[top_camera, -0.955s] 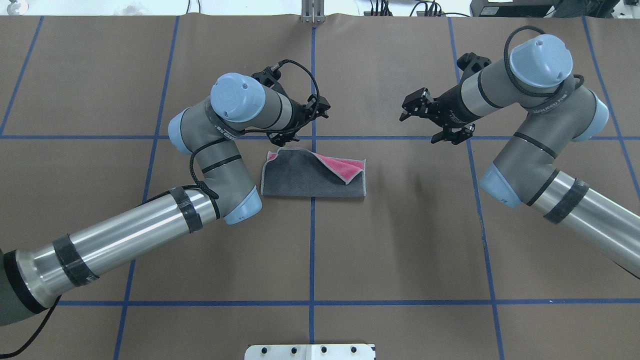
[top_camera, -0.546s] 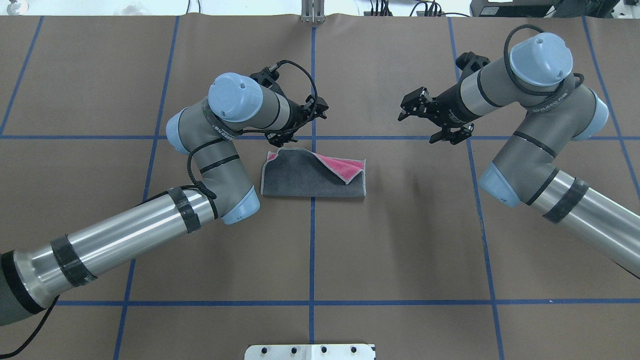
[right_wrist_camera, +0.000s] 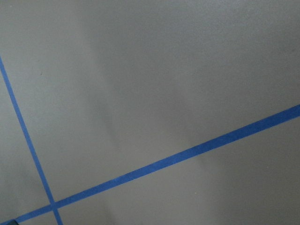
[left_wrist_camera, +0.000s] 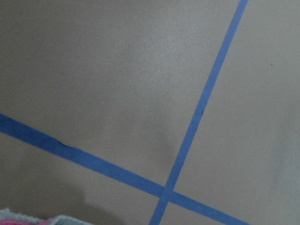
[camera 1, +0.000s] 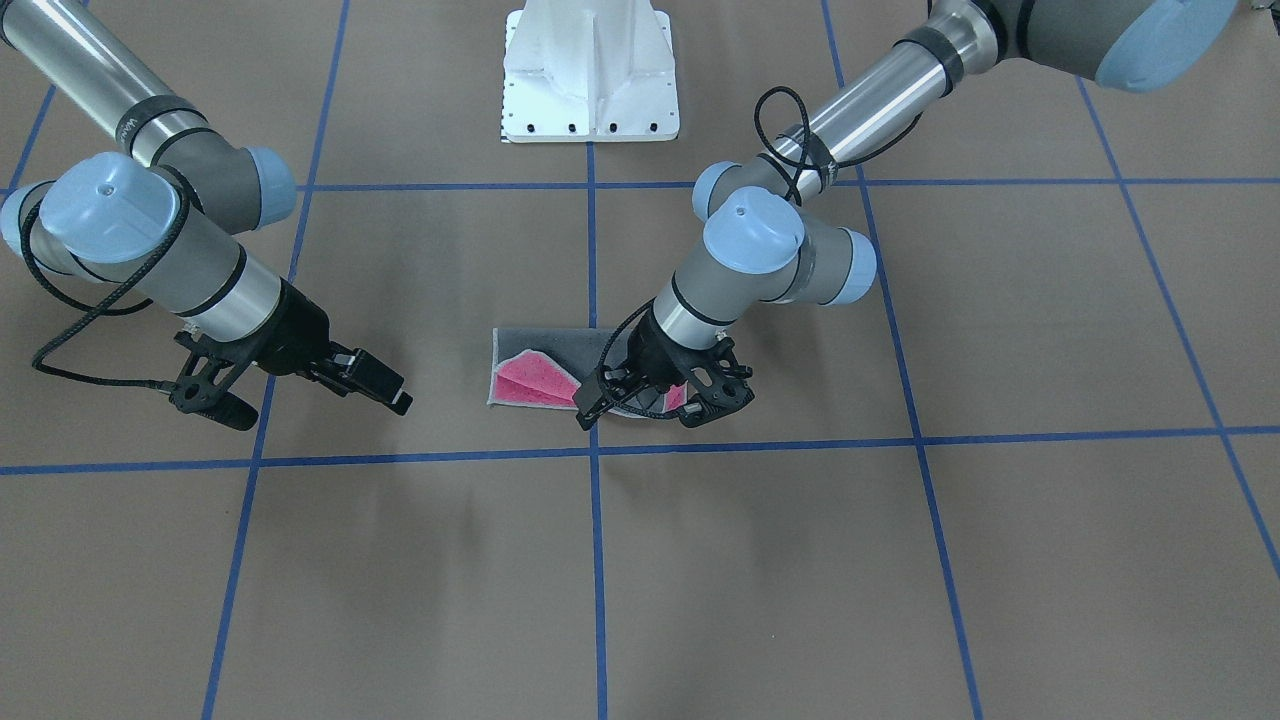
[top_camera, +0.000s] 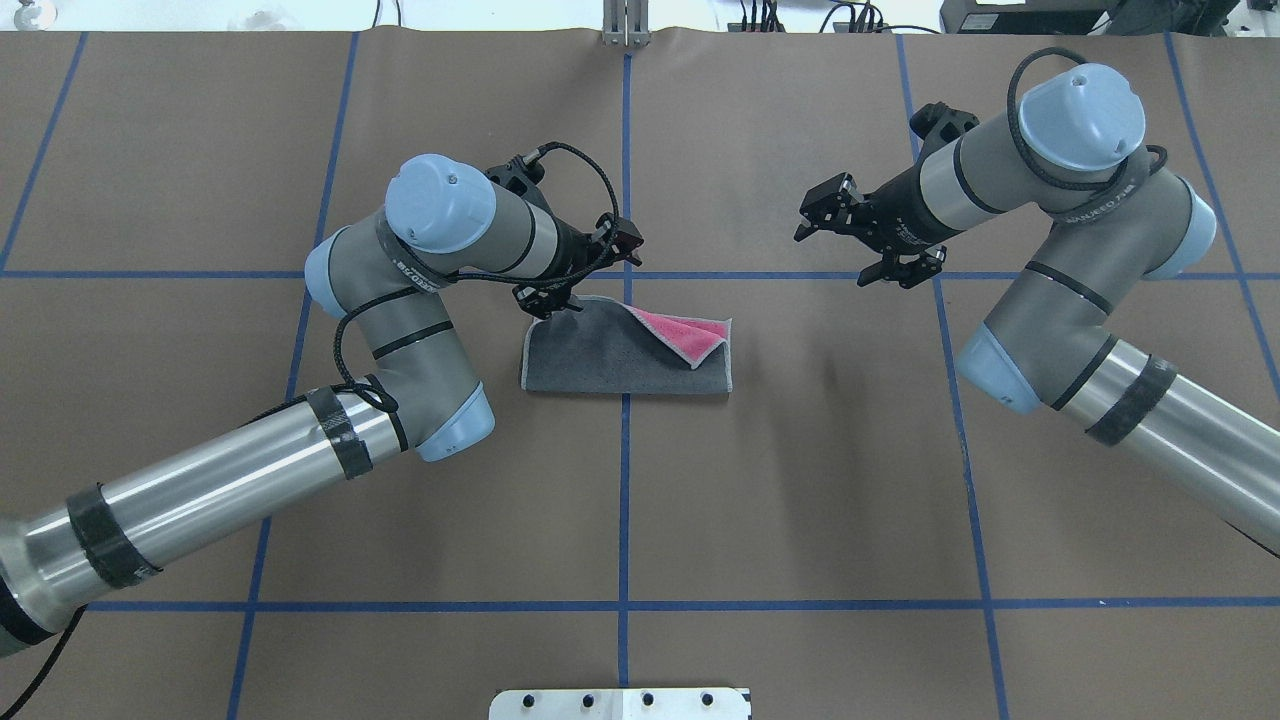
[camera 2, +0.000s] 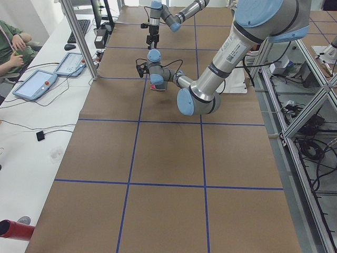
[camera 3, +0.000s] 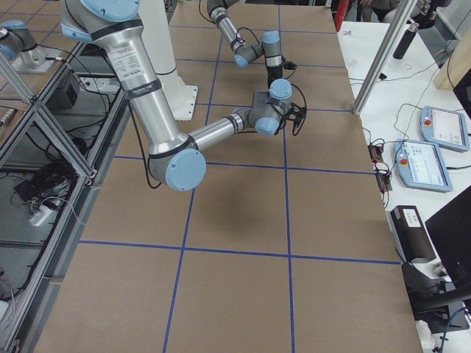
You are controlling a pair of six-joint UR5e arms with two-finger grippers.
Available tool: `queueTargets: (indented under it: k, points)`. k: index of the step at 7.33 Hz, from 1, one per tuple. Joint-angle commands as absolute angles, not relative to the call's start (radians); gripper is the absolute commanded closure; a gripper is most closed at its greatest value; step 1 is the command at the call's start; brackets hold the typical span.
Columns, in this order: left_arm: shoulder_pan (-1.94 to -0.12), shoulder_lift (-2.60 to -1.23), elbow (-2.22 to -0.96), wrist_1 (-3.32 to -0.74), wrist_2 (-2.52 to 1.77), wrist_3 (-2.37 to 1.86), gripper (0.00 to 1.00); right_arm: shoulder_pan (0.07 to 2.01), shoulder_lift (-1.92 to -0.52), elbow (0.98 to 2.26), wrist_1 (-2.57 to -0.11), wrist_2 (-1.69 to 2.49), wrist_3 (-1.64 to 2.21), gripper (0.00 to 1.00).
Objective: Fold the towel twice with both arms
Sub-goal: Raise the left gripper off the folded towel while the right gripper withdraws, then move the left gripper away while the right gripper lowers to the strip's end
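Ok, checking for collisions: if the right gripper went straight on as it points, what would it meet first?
Likely the table cover: the right gripper tilts down and its wrist view shows only cover and tape. The towel seems off that line.

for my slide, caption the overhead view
Left tool at the far left corner of the folded towel, right tool open, off to the side

The towel (top_camera: 610, 355) is soft, matt terry cloth with a nubbly pile. Its grey face is flecked, the pink face turned up toward 2 o'clock in the overhead view is equally fuzzy, and a pale stitched hem runs round the edge. The desk (top_camera: 800, 480) is covered in smooth, matt brown paper crossed by smooth blue tape (top_camera: 624, 500). The left arm (top_camera: 230, 490) and right arm (top_camera: 1200, 430) have shiny brushed-metal tubes, matt grey joints and smooth light-blue plastic caps, while the left gripper (camera 1: 640, 412) and right gripper (top_camera: 810, 218) are matt black.
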State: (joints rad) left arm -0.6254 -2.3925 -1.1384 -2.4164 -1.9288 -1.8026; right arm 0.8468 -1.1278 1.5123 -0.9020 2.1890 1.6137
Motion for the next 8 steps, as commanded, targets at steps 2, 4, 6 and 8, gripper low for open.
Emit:
queueTargets:
  k: [2, 4, 6, 8]
  points:
    - [-0.64, -2.384, -1.134, -2.411, -1.933, -1.778, 0.0, 0.851, -1.127, 1.516, -0.902, 2.189, 1.615, 0.01]
    - [-0.676, -2.385, -1.1, -2.41, -1.934, -1.731, 0.0, 0.853, -1.127, 1.528, -0.902, 2.203, 1.618, 0.01]
    - [-0.702, -2.387, -1.08, -2.41, -1.94, -1.703, 0.0, 0.856, -1.127, 1.572, -0.904, 2.239, 1.624, 0.01]
    - [-0.788, -2.385, -1.088, -2.411, -2.07, -1.688, 0.0, 0.829, -1.077, 1.586, -0.916, 2.234, 1.661, 0.01]
